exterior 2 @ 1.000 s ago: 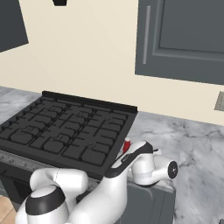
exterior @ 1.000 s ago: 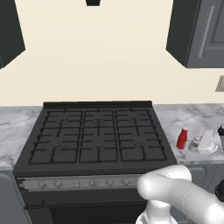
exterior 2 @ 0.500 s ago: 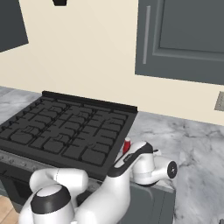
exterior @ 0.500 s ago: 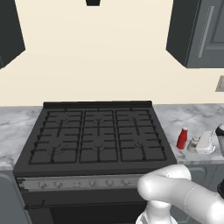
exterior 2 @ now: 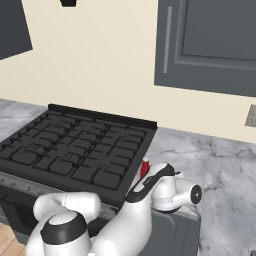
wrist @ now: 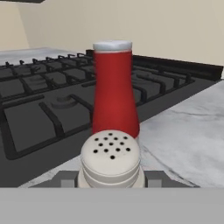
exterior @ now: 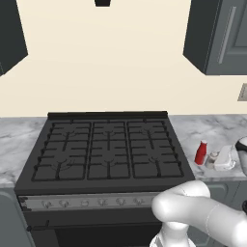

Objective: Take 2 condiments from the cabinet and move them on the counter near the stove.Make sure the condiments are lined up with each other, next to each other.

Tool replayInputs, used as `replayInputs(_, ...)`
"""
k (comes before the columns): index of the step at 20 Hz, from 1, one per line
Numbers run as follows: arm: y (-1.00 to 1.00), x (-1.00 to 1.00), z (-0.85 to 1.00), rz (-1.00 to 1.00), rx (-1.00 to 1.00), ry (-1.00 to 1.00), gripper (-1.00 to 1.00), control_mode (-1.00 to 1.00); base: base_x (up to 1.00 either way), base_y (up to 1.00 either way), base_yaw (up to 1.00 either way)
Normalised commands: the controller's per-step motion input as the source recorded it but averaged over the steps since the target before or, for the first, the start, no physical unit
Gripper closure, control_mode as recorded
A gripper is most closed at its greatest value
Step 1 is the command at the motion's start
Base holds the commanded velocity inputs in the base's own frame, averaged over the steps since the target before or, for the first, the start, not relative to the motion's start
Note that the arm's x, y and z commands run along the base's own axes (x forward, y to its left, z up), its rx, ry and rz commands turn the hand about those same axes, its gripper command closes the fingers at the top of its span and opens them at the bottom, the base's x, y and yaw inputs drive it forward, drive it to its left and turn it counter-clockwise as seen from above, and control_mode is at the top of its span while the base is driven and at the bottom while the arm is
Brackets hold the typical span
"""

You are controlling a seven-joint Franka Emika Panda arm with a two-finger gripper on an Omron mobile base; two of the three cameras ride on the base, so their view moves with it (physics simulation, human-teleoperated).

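Note:
A slim red squeeze bottle [wrist: 113, 92] with a white cap stands on the marble counter [wrist: 188, 131] just right of the stove [wrist: 39, 100]. Directly in front of it sits the short pale jar [wrist: 110, 157] with a perforated lid, and my gripper [wrist: 110, 178] is shut on it, one finger on each side. In the left base view the red bottle [exterior: 201, 152] and the jar [exterior: 211, 157] sit side by side on the counter [exterior: 212, 128], with my gripper [exterior: 215, 159] coming in from the right. The arm hides most of the bottle [exterior 2: 145, 166] in the right base view.
The black gas stove [exterior: 106, 154] takes up the middle of the counter run. The dark grey cabinet [exterior 2: 210, 45] hangs above right, its door shut, with a silver bar handle [exterior 2: 167, 40]. Open marble [exterior 2: 225, 165] stretches right of the bottle. A wall outlet [exterior: 242, 92] sits at the far right.

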Motion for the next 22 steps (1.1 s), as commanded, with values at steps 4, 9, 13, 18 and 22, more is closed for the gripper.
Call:
replayInputs(4,0.0,0.07,-0.09,0.0,0.0,0.0,1.0,-1.0,0.0,0.0,0.0)
replayInputs(9,0.0,0.07,-0.09,0.0,0.0,0.0,1.0,-1.0,0.0,0.0,0.0)
replayInputs(13,0.0,0.1,-0.08,0.0,0.0,0.0,1.0,-1.0,0.0,0.0,0.0)
replayInputs(18,0.0,0.09,-0.08,0.0,0.0,0.0,1.0,-1.0,0.0,0.0,0.0)
replayInputs(22,0.0,0.07,-0.1,0.0,0.0,0.0,1.0,-1.0,0.0,0.0,0.0)
